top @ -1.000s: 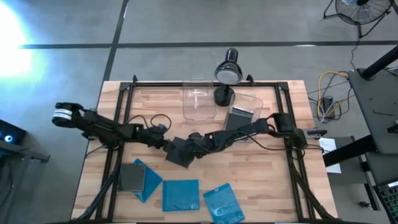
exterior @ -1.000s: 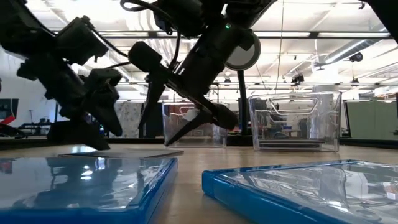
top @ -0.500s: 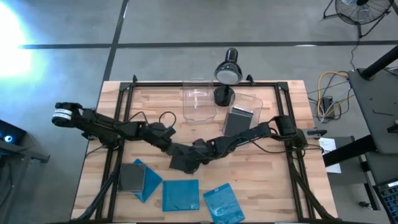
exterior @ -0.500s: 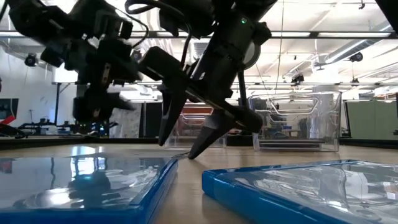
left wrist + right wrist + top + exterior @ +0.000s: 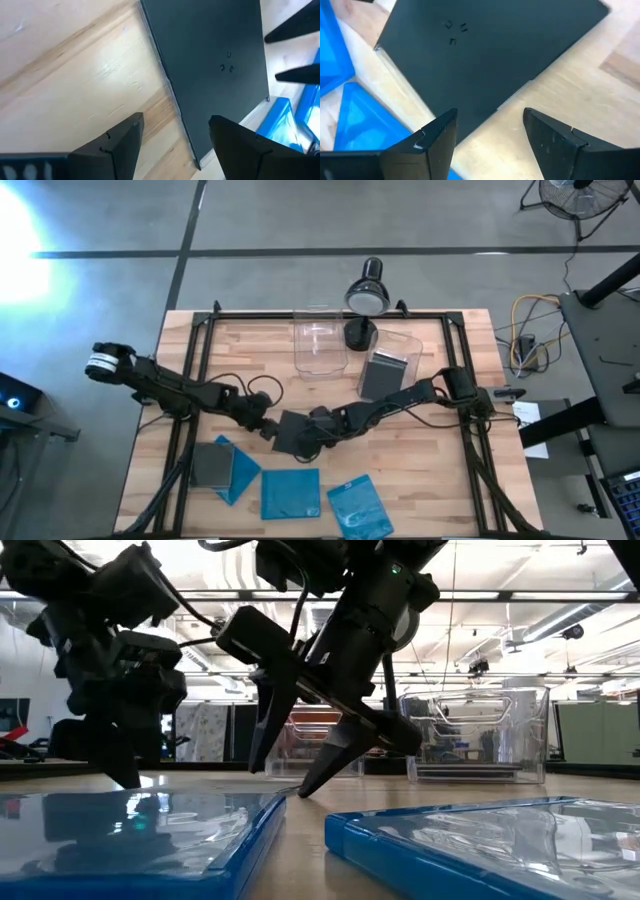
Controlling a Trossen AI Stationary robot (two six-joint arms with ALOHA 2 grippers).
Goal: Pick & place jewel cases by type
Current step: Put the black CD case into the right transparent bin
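Observation:
A dark grey jewel case (image 5: 288, 430) lies flat on the wooden table between my two grippers. My left gripper (image 5: 265, 427) is open and points down at the case's left edge (image 5: 167, 85); one finger is over bare wood and the other over the case. My right gripper (image 5: 312, 430) is open too and slants down from the right, its fingers astride the case's right edge (image 5: 512, 95). In the low view the right gripper (image 5: 278, 780) reaches down to table level, and the left gripper (image 5: 125, 775) stands to its left. My right gripper has one fingertip (image 5: 300, 790) down at the level of the table beside the dark case; I cannot tell whether it touches the case. My left gripper shows no touch.
Blue jewel cases (image 5: 290, 492) (image 5: 358, 505) lie along the near edge. Another blue one (image 5: 240, 470) has a grey case (image 5: 212, 465) on it. Two clear bins (image 5: 320, 345) (image 5: 400, 348) stand at the far side, a dark case (image 5: 385, 370) in the right one. A lamp (image 5: 365, 298) stands behind them.
My left gripper rose and turned, then came down again, pointing down at the case's left edge. My right gripper moved a little toward the near edge and lower. The dark case shifted slightly toward the near edge and lies flat.

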